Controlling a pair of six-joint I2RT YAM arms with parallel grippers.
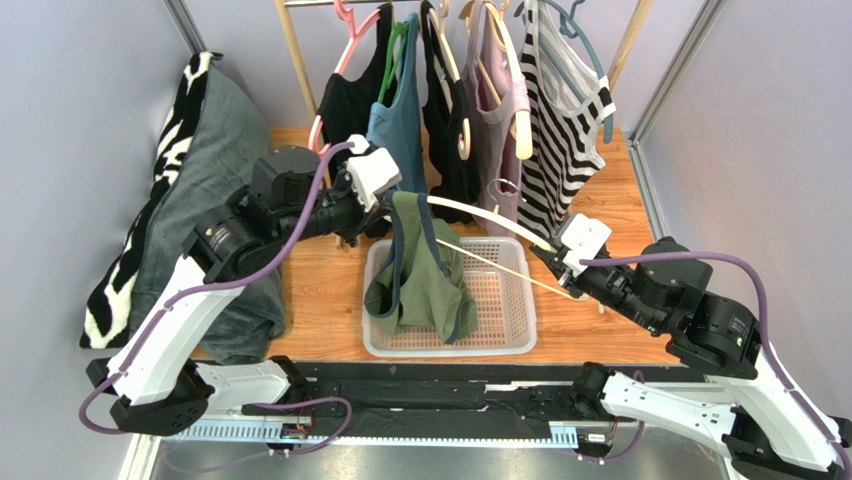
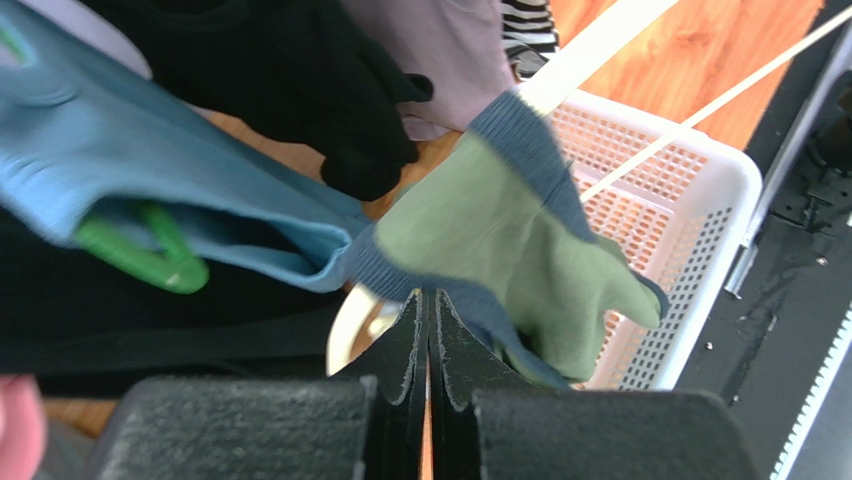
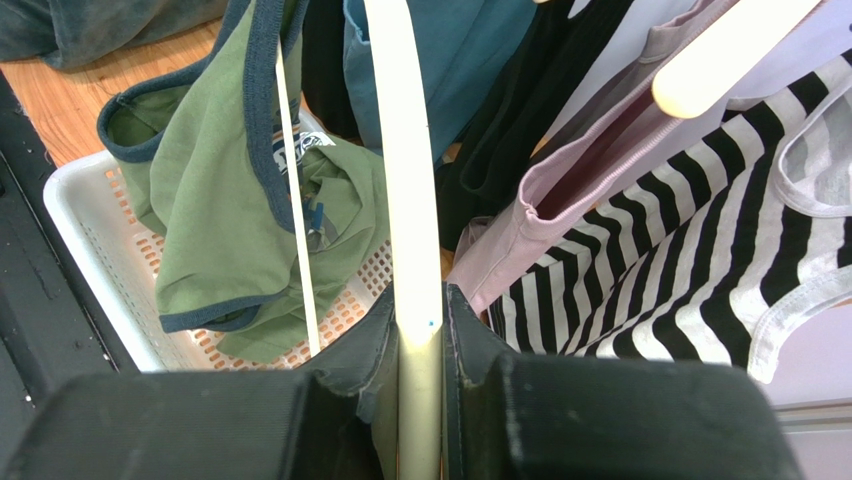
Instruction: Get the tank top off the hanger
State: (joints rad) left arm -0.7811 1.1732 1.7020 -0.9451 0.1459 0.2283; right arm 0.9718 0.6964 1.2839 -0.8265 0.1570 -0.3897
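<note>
From above, pinches the green tank top (image 1: 425, 285), sagging into the white basket (image 1: 521, 346), by its strap in the left gripper (image 1: 394, 203) and clamps the cream hanger (image 1: 480, 215) in the right gripper (image 1: 549, 256); at the left wrist, presses fingers (image 2: 456, 352) together on blue trim; at the right wrist, squeezes the hanger between pads (image 3: 471, 338).

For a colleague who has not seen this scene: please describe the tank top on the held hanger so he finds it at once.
Find the white mesh basket on the wooden table. Into it droops a tank top, hung on a cream hanger that the right gripper holds. Only it is olive green with navy edging, unlike the garments hanging behind.
</note>
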